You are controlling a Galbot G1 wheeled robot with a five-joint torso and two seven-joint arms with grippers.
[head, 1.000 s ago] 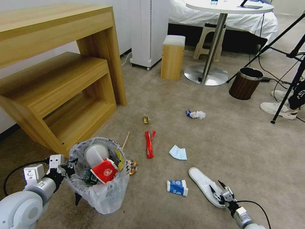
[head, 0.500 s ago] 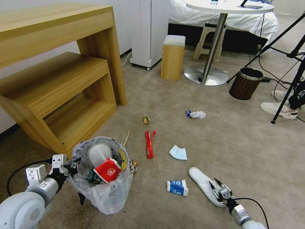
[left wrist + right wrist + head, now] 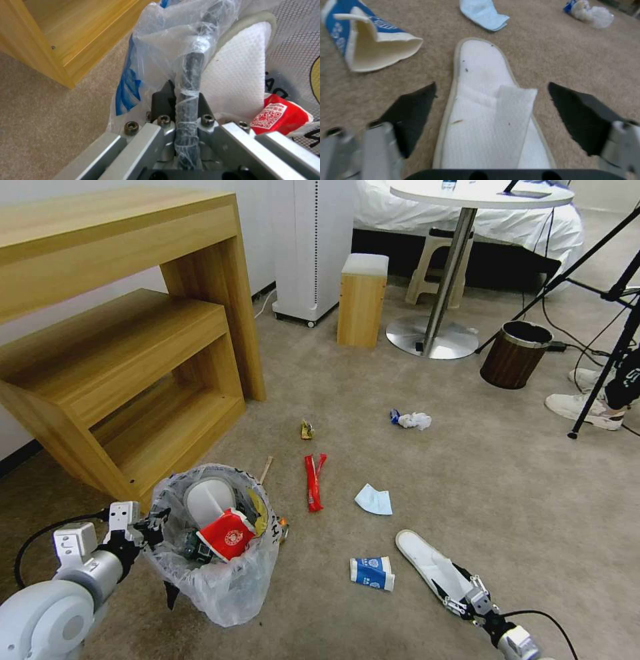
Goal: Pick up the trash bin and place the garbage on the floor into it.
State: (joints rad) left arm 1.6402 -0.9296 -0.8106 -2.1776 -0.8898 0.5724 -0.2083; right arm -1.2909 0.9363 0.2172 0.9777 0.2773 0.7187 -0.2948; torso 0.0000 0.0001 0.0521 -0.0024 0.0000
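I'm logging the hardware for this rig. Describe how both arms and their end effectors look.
Left arm: rounded light-grey shell, white boxy wrist block, looping black cable. Left end effector: silver bars with hex bolts, black fingers. Right end effector: silver frame, black pointed triangular fingers, thin black cable behind.

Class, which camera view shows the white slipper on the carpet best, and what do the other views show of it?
The right wrist view shows the white slipper best: it lies close up between the open fingers of the right gripper, strap visible. The head view shows the whole slipper from farther off, beside the blue-white carton. The left wrist view looks at the trash bin instead.
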